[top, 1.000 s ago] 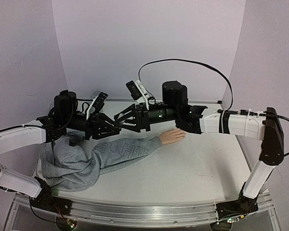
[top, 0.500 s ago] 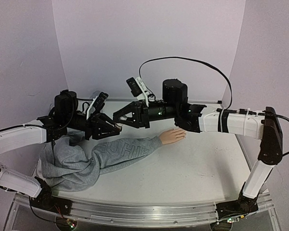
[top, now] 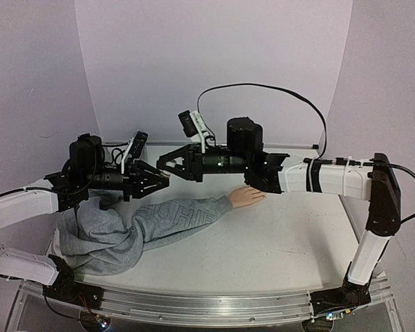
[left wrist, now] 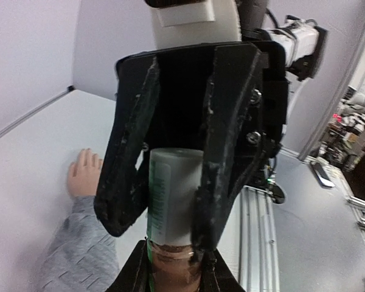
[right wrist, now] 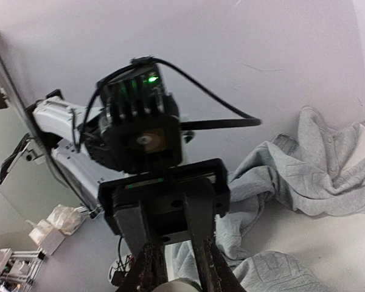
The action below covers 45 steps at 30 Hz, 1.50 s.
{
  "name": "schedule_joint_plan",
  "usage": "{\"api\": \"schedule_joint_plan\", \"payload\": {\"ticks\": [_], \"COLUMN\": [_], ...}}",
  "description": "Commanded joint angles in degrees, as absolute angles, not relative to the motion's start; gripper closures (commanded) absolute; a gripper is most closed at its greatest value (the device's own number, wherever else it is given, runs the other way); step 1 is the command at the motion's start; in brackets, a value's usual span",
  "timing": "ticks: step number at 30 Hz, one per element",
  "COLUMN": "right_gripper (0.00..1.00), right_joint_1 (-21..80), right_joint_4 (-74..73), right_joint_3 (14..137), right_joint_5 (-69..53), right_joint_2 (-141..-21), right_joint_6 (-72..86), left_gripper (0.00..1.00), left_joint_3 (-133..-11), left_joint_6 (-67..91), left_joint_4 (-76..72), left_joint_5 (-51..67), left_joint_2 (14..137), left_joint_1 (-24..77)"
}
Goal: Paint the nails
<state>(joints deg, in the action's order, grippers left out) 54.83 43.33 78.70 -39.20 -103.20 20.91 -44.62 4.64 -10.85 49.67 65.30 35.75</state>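
Left pincer (top: 164,180): pressed shut on the brownish lower end of the small pale bottle (left wrist: 170,194), held in the air above the grey sweatshirt sleeve (top: 183,218).
Bottle: spans the gap between the two pincers, with its long axis running from one to the other. No brush is visible.
Right pincer (top: 160,163): pressed shut on the pale upper cylinder. In the left wrist view its two black fingers (left wrist: 222,152) flank that part closely.
Risk, bottle: judged to be the cap-opening step. If the two arms twist or pull off-axis, the bottle could slip from the narrow grip at its lower end and drop onto the sleeve. If the cap comes free with a jerk, polish could spill on the fabric or the counter (top: 283,242).
Sleeve: lies flat on the counter, running from the bunched sweatshirt at the left up and to the right.
Mannequin hand (top: 247,196): rests on the counter at the sleeve's end, near centre and just in front of the right forearm. It is well apart from the bottle.
Nails (top: 262,195): sit at the fingertips and are too small to make out.
Risk, nails: the right forearm hangs close over the hand, so a low sweep could knock it and shift the targets.
Pointing: the fingers point right, slightly toward the far wall.
Long axis: in line with the sleeve, roughly left to right across the counter.
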Motion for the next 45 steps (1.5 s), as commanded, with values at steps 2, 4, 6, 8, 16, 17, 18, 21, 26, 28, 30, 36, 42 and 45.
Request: {"api": "schedule_joint_plan", "payload": {"ticks": [2, 4, 6, 8, 16, 17, 18, 21, 26, 28, 30, 36, 42, 45], "right_gripper": [1.00, 1.00, 1.00, 1.00, 0.83, 0.73, 0.62, 0.32, 0.02, 0.02, 0.02, 0.02, 0.19, 0.25], "right_joint_1": [64.2, 68.0, 72.3, 75.3, 75.5, 74.7, 73.8, 70.8, 66.5, 63.4, 59.5, 55.4, 53.5, 53.3], "right_joint_4": [35.6, 28.2, 23.2, 21.6, 20.7, 20.7, 21.3, 24.2, 30.7, 31.5, 33.8, 44.6, 49.8, 52.1], "right_joint_3": [84.0, 89.4, 94.9, 98.9, 101.7, 100.4, 98.7, 92.4, 79.5, 76.1, 72.8, 66.9, 68.9, 71.3], "right_joint_5": [-9.7, 5.8, 16.8, 21.2, 21.4, 20.7, 19.7, 14.8, 2.9, -3.8, -12.9, -32.8, -42.2, -46.1], "right_joint_2": [-108.1, -111.0, -114.2, -116.2, -114.1, -112.6, -110.7, -104.6, -94.7, -92.1, -90.2, -88.6, -91.4, -93.5], "right_joint_6": [26.7, 32.8, 37.7, 40.5, 37.5, 36.5, 35.5, 32.0, 20.8, 18.9, 19.0, 17.0, 19.1, 20.9], "left_gripper": [1.00, 1.00, 1.00, 1.00, 1.00, 1.00, 1.00, 1.00, 1.00, 1.00, 1.00, 1.00, 1.00, 1.00], "left_joint_3": [-42.0, -41.2, -40.9, -40.3, -40.9, -41.0, -41.2, -41.8, -43.2, -44.0, -45.1, -50.8, -53.5, -53.4], "left_joint_6": [0.2, -2.0, -3.1, -2.9, -2.5, -2.3, -2.3, -2.1, -1.5, -0.9, -0.5, 3.9, 6.8, 6.9], "left_joint_4": [-15.1, -15.1, -15.1, -15.1, -14.8, -14.6, -14.4, -13.6, -11.7, -11.3, -11.3, -11.5, -11.7, -11.8], "left_joint_5": [21.8, 17.8, 16.4, 15.3, 17.0, 17.4, 17.9, 19.0, 20.5, 23.9, 32.3, 59.3, 69.8, 70.6], "left_joint_2": [58.6, 57.6, 57.0, 56.1, 56.8, 57.1, 57.2, 57.7, 59.1, 60.0, 61.2, 68.3, 73.3, 73.7], "left_joint_1": [35.5, 35.5, 35.5, 35.6, 35.6, 35.6, 35.6, 35.6, 35.4, 35.2, 35.0, 34.9, 35.7, 36.4]}}
